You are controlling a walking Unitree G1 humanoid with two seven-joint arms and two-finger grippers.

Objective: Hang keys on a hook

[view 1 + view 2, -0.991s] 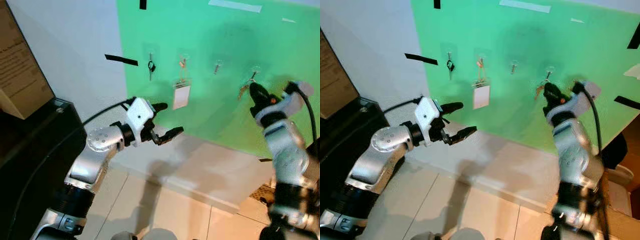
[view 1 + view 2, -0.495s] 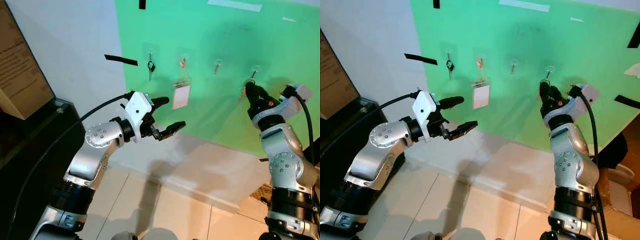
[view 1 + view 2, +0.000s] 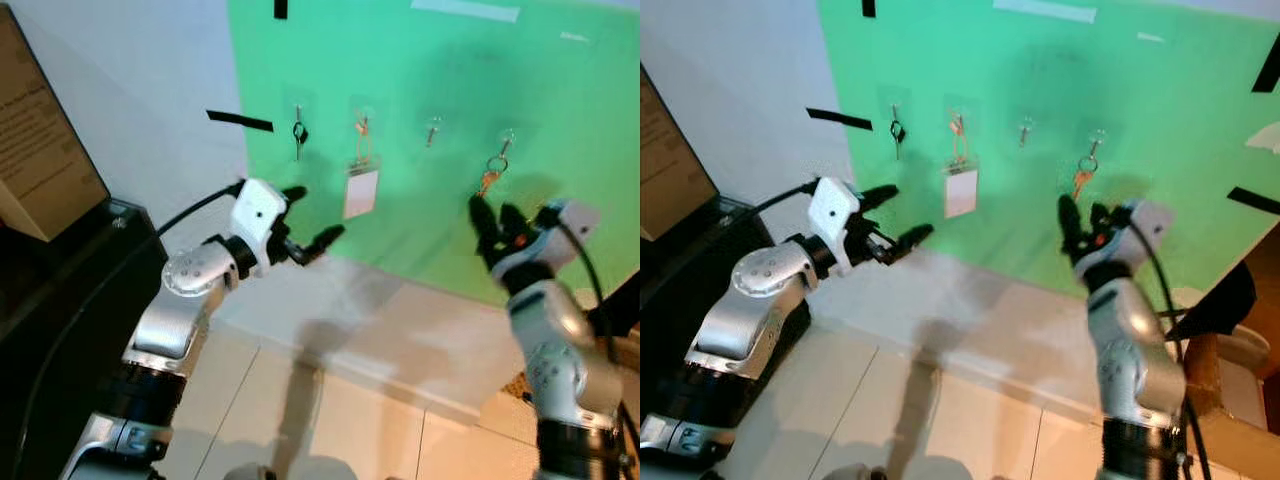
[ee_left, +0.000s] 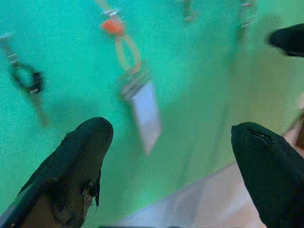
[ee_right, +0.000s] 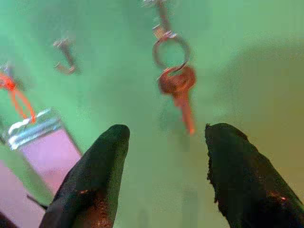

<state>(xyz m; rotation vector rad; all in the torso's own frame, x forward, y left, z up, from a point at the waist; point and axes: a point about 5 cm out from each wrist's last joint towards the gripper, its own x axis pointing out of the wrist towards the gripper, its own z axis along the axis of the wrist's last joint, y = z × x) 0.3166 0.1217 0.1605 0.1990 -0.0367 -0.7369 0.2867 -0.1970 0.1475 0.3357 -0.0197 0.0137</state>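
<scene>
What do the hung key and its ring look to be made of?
Key: coppery, reddish metal by its warm sheen, though blur leaves it open. Ring: thin silvery wire, likely steel, looped on the hook. Right gripper open below them.

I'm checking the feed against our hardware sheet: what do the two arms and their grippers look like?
Both arms are silver metal with rounded joint housings and black bands. Each wrist carries a white boxy block with a black cable looping back from it. The left gripper and the right gripper each have two long black fingers with rounded tips; the right shows a small orange spot.
</scene>
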